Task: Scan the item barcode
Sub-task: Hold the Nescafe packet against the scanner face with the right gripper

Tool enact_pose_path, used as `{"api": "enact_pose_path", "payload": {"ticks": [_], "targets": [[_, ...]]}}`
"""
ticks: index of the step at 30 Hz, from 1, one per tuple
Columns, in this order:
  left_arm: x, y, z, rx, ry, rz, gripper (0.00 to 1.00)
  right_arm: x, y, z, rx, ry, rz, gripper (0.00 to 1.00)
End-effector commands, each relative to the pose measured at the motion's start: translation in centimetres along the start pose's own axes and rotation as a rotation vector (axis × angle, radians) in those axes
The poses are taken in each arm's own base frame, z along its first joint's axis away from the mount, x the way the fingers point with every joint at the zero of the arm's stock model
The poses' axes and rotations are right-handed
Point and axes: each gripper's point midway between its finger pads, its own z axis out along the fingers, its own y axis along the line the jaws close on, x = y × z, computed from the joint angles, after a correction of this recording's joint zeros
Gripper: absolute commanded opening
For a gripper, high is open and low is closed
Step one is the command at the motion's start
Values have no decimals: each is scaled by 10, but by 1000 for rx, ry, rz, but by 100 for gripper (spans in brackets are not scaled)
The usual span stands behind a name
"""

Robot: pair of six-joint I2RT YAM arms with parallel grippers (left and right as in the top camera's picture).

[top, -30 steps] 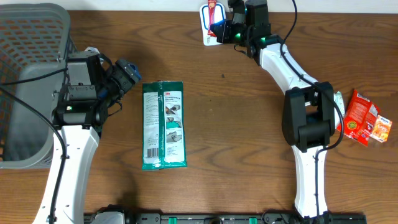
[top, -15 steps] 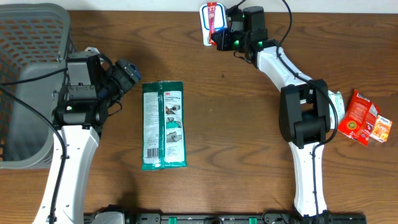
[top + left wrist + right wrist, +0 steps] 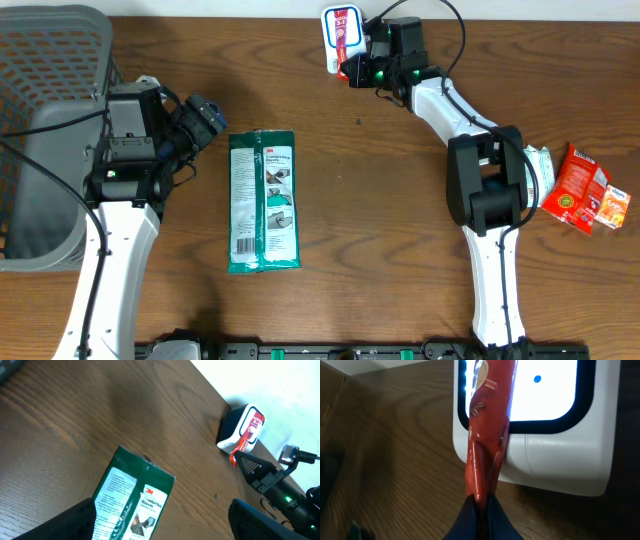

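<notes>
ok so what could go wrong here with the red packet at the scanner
The red packet looks flat to the scanner window, but the scan may fail. The right jaws pinch only its lower seam; it could flop or slip. The scanner sits near the far edge of the table, so a push might shift it.

I am holding my left gripper (image 3: 203, 117) wide open and empty, left arm (image 3: 115, 240) folded. I am stretching my right arm (image 3: 452, 106) forward, right gripper (image 3: 480, 510) pinching a red packet (image 3: 487, 420).
</notes>
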Motion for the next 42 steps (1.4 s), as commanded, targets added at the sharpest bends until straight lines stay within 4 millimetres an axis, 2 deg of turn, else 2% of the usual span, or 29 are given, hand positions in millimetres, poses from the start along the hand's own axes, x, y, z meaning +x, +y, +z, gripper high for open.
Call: {"api": "enact_pose_path", "payload": {"ticks": [1, 8, 14, 21, 26, 39, 42], "targets": [[-10, -5, -6, 5, -30, 20, 85, 4, -13, 2, 8, 5, -4, 1], [-10, -5, -6, 5, -30, 20, 85, -1, -12, -2, -6, -6, -7, 1], [-10, -5, -6, 5, -30, 20, 85, -30, 12, -25, -109, -49, -35, 1], [-10, -5, -6, 5, -30, 20, 85, -30, 24, -33, -159, -31, -51, 1], [-9, -5, -6, 4, -30, 20, 85, -50, 40, -52, -248, -76, -82, 1], [-9, -5, -6, 4, -30, 20, 85, -43, 30, -53, -190, -46, -65, 1], [-10, -5, -6, 5, -30, 20, 85, -40, 20, -51, -134, -37, -58, 1]]}}
